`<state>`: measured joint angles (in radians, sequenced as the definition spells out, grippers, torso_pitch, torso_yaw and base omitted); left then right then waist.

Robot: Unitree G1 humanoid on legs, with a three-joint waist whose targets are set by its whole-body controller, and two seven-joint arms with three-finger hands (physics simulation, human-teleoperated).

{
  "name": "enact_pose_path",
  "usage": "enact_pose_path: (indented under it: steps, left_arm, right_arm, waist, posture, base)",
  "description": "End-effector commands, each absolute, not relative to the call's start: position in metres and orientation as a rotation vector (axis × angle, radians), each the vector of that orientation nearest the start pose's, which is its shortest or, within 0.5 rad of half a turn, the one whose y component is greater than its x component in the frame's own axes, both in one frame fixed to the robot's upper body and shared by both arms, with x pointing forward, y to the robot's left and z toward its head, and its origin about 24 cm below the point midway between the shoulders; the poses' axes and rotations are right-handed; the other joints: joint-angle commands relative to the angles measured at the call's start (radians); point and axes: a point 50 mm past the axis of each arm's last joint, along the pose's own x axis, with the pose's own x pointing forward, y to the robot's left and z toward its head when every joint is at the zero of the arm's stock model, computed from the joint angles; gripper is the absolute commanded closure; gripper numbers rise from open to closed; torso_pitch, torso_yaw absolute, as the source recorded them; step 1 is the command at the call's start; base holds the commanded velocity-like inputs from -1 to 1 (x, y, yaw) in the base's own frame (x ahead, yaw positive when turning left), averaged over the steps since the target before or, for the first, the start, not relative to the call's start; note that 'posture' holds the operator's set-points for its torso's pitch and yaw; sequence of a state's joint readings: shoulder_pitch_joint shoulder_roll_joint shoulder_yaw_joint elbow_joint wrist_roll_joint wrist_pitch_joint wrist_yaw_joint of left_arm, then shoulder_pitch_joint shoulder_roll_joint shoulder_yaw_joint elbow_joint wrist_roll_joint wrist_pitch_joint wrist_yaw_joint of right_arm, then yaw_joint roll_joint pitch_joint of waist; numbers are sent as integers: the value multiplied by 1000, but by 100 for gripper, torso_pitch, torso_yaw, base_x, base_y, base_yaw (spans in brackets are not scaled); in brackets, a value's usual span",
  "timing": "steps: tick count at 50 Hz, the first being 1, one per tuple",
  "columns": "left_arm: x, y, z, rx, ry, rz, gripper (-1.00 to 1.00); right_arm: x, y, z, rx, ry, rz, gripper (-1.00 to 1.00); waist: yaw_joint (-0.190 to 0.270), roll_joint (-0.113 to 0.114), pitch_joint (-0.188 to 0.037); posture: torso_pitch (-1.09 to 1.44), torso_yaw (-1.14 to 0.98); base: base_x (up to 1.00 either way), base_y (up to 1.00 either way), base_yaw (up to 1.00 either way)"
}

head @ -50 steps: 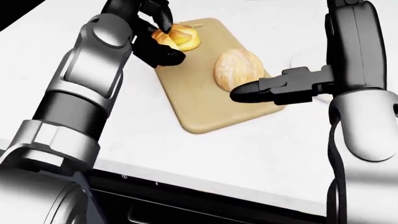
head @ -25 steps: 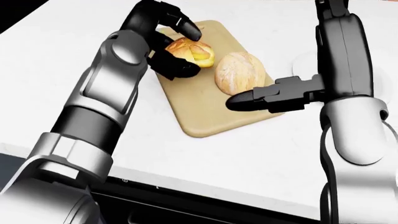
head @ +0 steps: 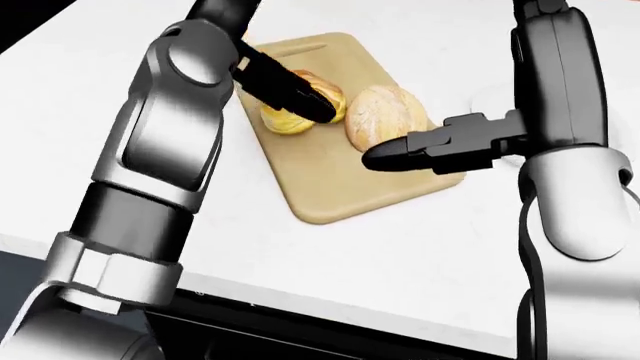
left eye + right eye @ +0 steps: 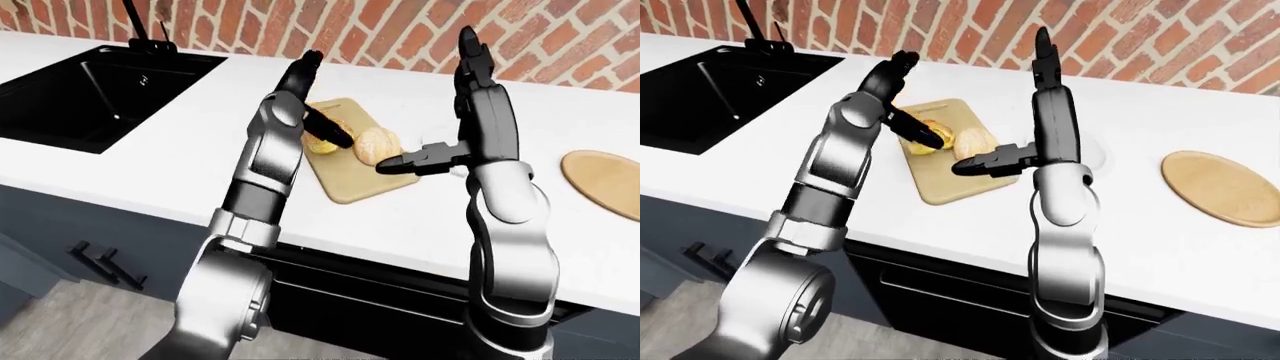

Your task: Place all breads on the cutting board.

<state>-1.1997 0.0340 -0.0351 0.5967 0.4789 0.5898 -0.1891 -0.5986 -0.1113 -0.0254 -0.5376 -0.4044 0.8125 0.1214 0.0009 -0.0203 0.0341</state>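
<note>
Since half a second ago, the left hand point(image 3: 290, 90) has let go of the yellow bun point(image 3: 300, 109); its fingers, then curled round the bun, now lie stretched out across its top. Both breads sit on the cutting board point(image 3: 340, 187): the yellow bun near the board's top-left in the head view, the round loaf point(image 3: 385, 112) just beside it on the right. The right hand point(image 3: 400, 156) hovers with fingers extended, gripping nothing, over the loaf's lower edge. The board lies on the white table point(image 3: 400, 262), with a black sink point(image 4: 90, 90) at the left.
</note>
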Motion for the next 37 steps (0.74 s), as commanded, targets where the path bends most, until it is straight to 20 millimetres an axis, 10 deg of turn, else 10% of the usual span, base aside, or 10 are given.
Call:
enact_pose_path:
  steps: [1,21,37]
  left_arm:
    - [390,66,285,613,-117,-133,-89]
    - [260,128,302,553,-278,-55,-100]
    - [217,203,291,429,-292,184,-100]
  right_arm:
    - [277,-149,265,-366,-398,-138,-100]
    - [230,-211,314,-321,-429,-322,-100]
    - [173,-268,328,-460,-449,-652,-100]
  waist:
    - [1,-2,-31]
    - [6,-9,-2]
    - [13,-16,5]
  posture:
    - [0,0]
    - [0,0]
    - [0,0]
  base:
    - [0,0,0]
    - [0,0,0]
    - [0,0,0]
